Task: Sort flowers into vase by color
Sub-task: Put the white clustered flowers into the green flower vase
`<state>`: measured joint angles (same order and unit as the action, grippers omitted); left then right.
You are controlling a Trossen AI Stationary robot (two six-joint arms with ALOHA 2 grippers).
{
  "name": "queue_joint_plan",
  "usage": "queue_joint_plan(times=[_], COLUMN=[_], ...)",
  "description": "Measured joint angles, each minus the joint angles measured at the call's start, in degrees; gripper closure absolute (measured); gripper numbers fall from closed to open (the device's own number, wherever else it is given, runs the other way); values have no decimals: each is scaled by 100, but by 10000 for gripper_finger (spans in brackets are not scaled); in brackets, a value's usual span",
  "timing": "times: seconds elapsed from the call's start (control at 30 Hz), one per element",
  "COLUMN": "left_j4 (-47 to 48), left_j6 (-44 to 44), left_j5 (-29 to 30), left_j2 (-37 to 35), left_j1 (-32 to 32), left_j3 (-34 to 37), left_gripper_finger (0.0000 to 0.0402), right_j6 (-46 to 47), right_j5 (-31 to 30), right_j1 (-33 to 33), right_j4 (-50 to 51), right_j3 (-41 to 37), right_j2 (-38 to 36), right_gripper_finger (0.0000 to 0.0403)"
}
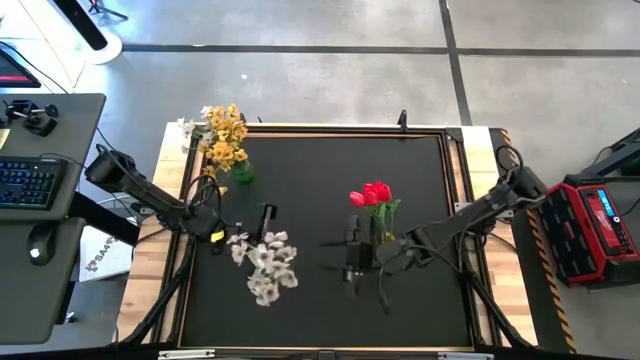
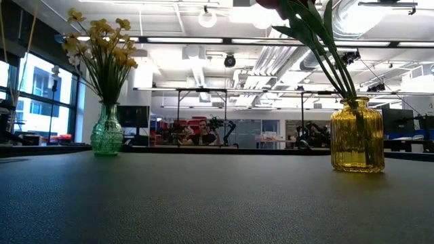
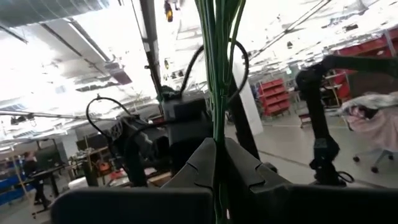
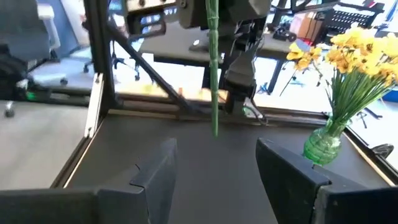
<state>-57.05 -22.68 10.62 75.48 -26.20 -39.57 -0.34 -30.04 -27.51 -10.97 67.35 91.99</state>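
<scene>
My left gripper (image 1: 228, 238) hovers over the mat's left half, shut on a sprig of white flowers (image 1: 268, 265). In the left wrist view several green stems (image 3: 217, 93) rise from between its fingers (image 3: 216, 142); the blossoms are out of that picture. My right gripper (image 1: 352, 262) is open near the mat's middle and touches nothing. A green stem (image 4: 211, 74) hangs ahead of its fingers (image 4: 214, 155), its lower end above the mat. Yellow flowers (image 1: 225, 135) stand in a green vase (image 2: 107, 132). Red tulips (image 1: 375, 195) stand in a yellow vase (image 2: 357, 135). My left gripper pinches several green stems (image 3: 216, 134) of the white flowers together between its two fingers. The stems run on past the fingertips and out of the wrist picture. The bunch is lifted clear of the mat; nothing of it shows at table height.
The black mat (image 1: 420, 300) lies inside a wooden frame (image 1: 170, 300). The green vase (image 1: 240, 172) is at the far left, the yellow vase in the middle right. A desk with keyboard (image 1: 25, 185) is left of the table, a red case (image 1: 595, 225) to the right.
</scene>
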Motion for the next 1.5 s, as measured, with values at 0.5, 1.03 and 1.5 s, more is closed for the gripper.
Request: queue_joint_plan(times=[0.5, 1.03, 1.5], left_j4=[-73, 1726, 3006], left_j6=[-348, 398, 749], left_j5=[34, 1545, 1631], left_j2=[866, 480, 300], left_j1=[75, -93, 9], left_j3=[-564, -558, -1120], left_gripper_finger=[402, 291, 232], right_j6=[-15, 393, 695], right_j5=[537, 341, 347], right_j1=[247, 197, 354], right_j4=[-511, 29, 388], right_j3=[0, 4, 4], right_j2=[205, 203, 201], right_gripper_finger=[287, 399, 402])
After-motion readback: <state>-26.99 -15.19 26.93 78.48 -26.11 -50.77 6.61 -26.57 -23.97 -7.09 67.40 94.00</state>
